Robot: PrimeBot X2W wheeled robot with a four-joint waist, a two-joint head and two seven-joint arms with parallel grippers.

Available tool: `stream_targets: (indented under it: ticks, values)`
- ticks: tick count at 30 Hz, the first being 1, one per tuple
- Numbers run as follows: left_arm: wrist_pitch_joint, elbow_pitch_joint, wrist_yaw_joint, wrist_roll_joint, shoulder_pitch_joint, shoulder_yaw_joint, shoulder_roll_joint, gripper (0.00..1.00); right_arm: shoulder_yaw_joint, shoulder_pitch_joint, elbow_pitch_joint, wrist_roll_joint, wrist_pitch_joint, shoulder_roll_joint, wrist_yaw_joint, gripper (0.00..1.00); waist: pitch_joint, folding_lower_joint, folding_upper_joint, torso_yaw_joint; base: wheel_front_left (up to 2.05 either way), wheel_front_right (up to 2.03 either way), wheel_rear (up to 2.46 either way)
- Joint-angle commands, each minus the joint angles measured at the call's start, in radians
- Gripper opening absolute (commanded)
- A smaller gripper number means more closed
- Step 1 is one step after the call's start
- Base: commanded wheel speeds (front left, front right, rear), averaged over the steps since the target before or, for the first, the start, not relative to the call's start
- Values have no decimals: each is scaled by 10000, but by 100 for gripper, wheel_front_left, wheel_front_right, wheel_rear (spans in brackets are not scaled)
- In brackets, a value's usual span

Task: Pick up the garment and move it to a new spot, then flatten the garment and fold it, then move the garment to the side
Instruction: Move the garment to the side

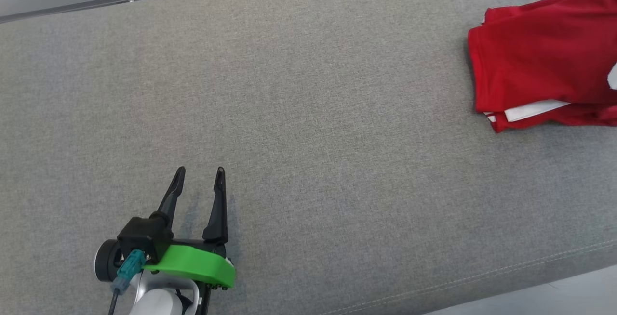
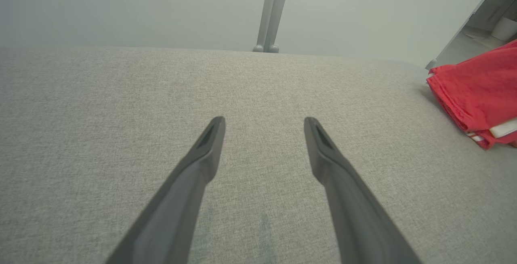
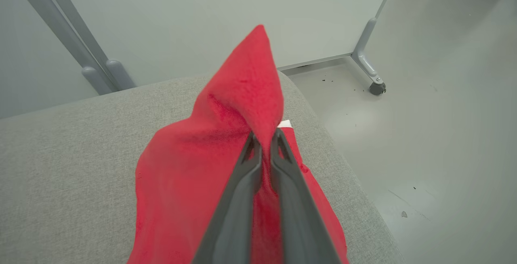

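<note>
- Head view: the left gripper (image 1: 200, 170) hangs low over the grey cushion (image 1: 313, 112). Its two dark fingers are spread apart, with bare fabric between them. Whether the tips touch the cushion I cannot tell. A green guard (image 1: 193, 264) sits just behind the finger bases. The red garment (image 1: 544, 55) lies folded on the cushion, well apart from these fingers, far to their right and further ahead. A white strip (image 1: 535, 109) shows between the red layers on the garment's side nearest the fingers.
- Left wrist view: the left gripper (image 2: 264, 120) has its fingers wide apart and holds nothing. Plain cushion (image 2: 121, 94) lies between the tips and ahead of them. The garment (image 2: 476, 94) sits well off to the right of the right-hand finger, about level with the tips, its stacked edges facing the fingers. Straight ahead of the tips, past the cushion's far edge, a grey post (image 2: 274, 9) stands against a pale wall (image 2: 121, 5).
- Right wrist view: the right gripper (image 3: 265, 135) has its fingers pressed almost together, pinching a fold of the garment (image 3: 194, 167) between the tips. Just beyond the tips the red cloth rises in a peak. The rest spreads under the fingers and to their left, on the cushion (image 3: 60, 155). To the right of the fingers is pale floor (image 3: 424, 155), and ahead on that side is a frame leg with a small wheel (image 3: 376, 88).
</note>
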Motion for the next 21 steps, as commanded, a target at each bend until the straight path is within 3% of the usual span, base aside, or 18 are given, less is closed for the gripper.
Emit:
stream_targets:
  ticks: [1, 12, 21]
  values:
    - [5, -60, -18, 106, -170, -23, 76, 100, 34, -128, 96, -131, 11, -152, -1, 0, 113, -1, -1, 104, 0, 0, 0]
    - [310, -453, 83, 318, -505, -122, 336, 100, 346, -448, 643, -1456, 177, -836, -2, 0, 958, -1, -1, 508, 0, 0, 0]
    - [450, -751, 236, 429, -655, -33, 620, 100, -829, 144, 653, -2696, 330, -1590, -2, 0, 1564, -1, -1, 880, 0, 0, 0]
